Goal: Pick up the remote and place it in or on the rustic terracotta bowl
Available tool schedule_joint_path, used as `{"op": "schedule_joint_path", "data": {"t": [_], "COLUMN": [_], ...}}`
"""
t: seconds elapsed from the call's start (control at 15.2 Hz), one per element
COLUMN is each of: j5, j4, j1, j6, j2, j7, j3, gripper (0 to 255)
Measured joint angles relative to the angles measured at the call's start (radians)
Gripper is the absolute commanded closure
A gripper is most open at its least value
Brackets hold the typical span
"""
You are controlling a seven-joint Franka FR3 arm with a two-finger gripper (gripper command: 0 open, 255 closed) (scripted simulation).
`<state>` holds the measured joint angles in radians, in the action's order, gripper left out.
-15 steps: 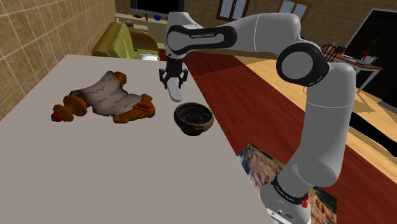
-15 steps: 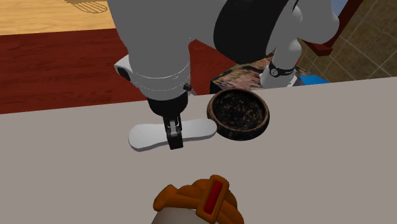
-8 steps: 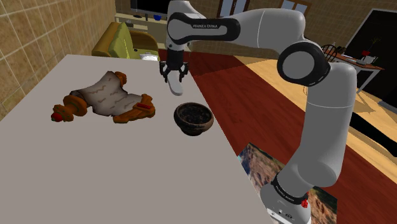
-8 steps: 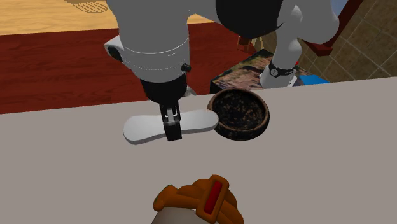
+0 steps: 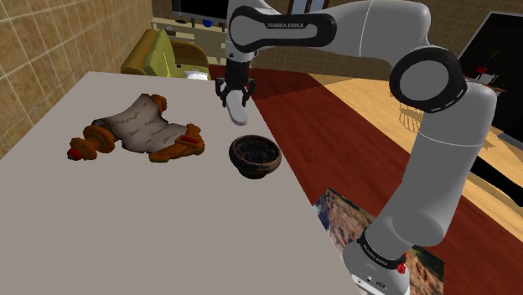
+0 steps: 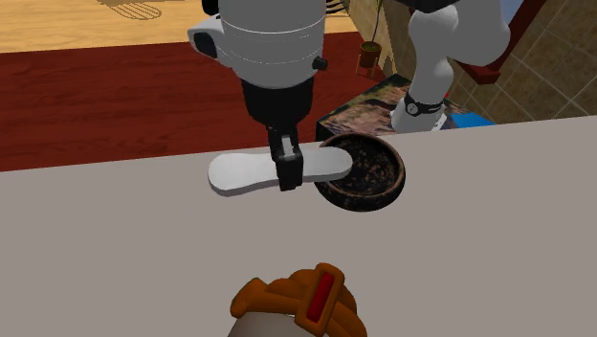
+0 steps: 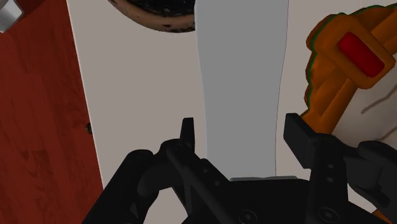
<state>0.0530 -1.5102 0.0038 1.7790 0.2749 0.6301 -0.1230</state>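
Remote (image 6: 244,174) hangs clamped between the black fingers (image 6: 285,170), beside the dark bowl (image 6: 383,191).

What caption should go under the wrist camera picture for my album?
The black gripper holds a pale grey remote over the table, its far end near the dark bowl.

Wrist view: the bowl (image 7: 156,11) gets chopped off by the picture's edge, so only a slice of rim shows. The remote (image 7: 242,83) runs off that same edge right beside the bowl, and its near end is buried behind the jaws. In the second exterior view the remote's tip covers part of the bowl's rim. The orange thing (image 6: 297,306) on the bench (image 6: 497,258), out in front of the bowl, is cut off too. Maybe a scroll end.
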Motion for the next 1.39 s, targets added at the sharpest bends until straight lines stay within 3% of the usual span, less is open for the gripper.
{"op": "schedule_joint_path", "data": {"t": [0.4,0.79,1.39], "j5": [-0.029,-0.065,-0.067], "j4": [-0.314,-0.556,-0.681], "j1": [0.012,0.033,0.037], "j6": [0.076,0.099,0.217], "j2": [-0.239,-0.461,-0.467], "j7": [0.03,0.057,0.065], "j3": [-0.019,-0.038,-0.043], "gripper": [255,255,255]}}
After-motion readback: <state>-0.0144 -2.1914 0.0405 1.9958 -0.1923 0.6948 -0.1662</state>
